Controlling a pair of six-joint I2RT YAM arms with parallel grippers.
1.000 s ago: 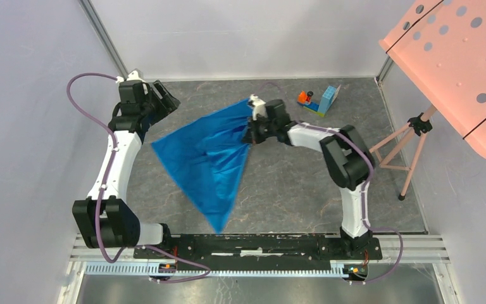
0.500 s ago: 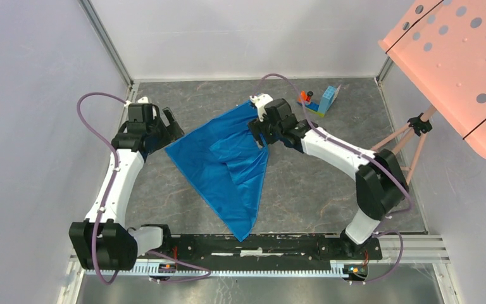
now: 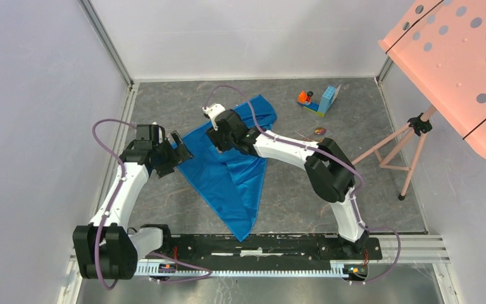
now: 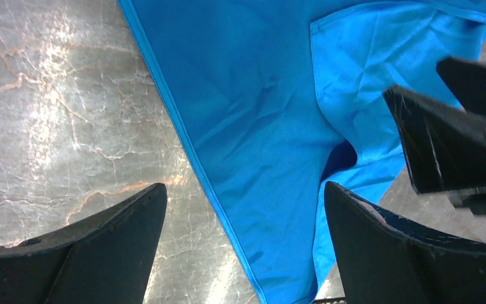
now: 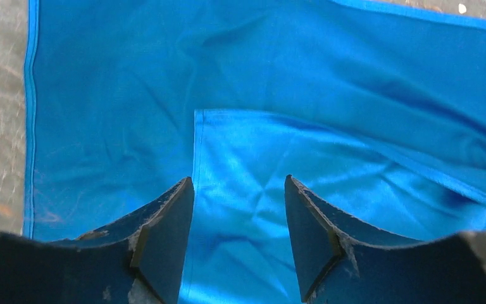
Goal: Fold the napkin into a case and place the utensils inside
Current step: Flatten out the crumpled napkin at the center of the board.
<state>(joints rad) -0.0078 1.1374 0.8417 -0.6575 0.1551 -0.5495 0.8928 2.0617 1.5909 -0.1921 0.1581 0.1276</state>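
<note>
The bright blue napkin (image 3: 231, 171) lies on the table as a rough triangle, one flap folded over its middle. Over its upper left part hangs my right gripper (image 3: 215, 138), open and empty; in the right wrist view (image 5: 238, 180) the cloth (image 5: 329, 82) fills the frame below the fingers. At the napkin's left corner my left gripper (image 3: 181, 151) stands wide open and empty. In the left wrist view (image 4: 243, 187) the napkin's hemmed edge (image 4: 190, 145) runs between the fingers. A small copper-brown utensil (image 3: 319, 131) lies right of the napkin.
A toy block piece (image 3: 316, 101) in orange and light blue stands at the back right. A pink tripod stand (image 3: 411, 149) rises at the right side. Walls close the table on the left, back and right.
My right gripper let go of the napkin and moved left across it. The lifted corner now lies flat at the back. My left gripper opened fully and came down to the left corner.
</note>
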